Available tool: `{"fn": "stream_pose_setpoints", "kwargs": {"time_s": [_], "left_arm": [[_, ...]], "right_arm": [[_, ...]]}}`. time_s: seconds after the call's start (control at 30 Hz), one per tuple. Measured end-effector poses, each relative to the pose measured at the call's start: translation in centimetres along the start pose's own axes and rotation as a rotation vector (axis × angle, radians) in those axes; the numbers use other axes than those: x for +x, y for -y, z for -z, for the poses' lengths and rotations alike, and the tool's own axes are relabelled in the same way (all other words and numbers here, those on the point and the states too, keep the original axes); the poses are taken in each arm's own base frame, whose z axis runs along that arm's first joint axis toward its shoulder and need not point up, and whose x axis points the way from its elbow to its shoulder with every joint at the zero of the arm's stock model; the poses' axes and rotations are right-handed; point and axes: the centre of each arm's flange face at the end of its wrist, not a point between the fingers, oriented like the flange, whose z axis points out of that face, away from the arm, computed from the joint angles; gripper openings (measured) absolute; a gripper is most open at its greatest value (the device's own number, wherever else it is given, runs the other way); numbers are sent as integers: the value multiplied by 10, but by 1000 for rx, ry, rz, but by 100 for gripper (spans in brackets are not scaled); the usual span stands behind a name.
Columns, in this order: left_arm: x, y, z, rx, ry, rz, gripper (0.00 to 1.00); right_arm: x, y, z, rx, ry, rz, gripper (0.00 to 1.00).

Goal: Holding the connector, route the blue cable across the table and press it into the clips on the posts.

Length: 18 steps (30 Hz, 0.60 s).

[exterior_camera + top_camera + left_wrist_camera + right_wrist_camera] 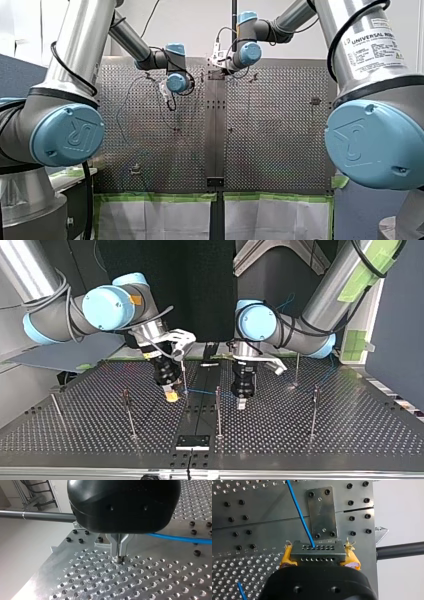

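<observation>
My right gripper (319, 558) is shut, its yellow pads (286, 555) clamping a grey connector (317, 550) with rows of small holes. The blue cable (299, 515) runs out of the connector over the table. In the top view this gripper (171, 396) hangs low at the left of centre. My left gripper (119, 555) has its metal fingers pressed together, tips down at the perforated plate, and the blue cable (180, 539) passes behind them. It stands at the top view's right of centre (241, 402), beside a thin post (218, 410). The cable (205, 392) stretches between the two grippers.
More thin posts stand on the perforated table (350, 440): one at the top view's left (129, 412), one at its right (313, 410), one further back (297, 367). A small dark plate (192, 441) is bolted at the near middle edge. A metal joining plate (322, 512) lies ahead of the connector.
</observation>
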Motion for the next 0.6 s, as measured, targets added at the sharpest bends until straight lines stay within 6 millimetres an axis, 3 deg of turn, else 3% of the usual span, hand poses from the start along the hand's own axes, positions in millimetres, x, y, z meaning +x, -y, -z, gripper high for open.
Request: {"fn": "stream_pose_setpoints", "kwargs": {"time_s": [0.6], "left_arm": [[14, -5, -26, -11, 6, 1, 7]], "right_arm": [[0, 0, 0, 0, 0, 0, 0]]}}
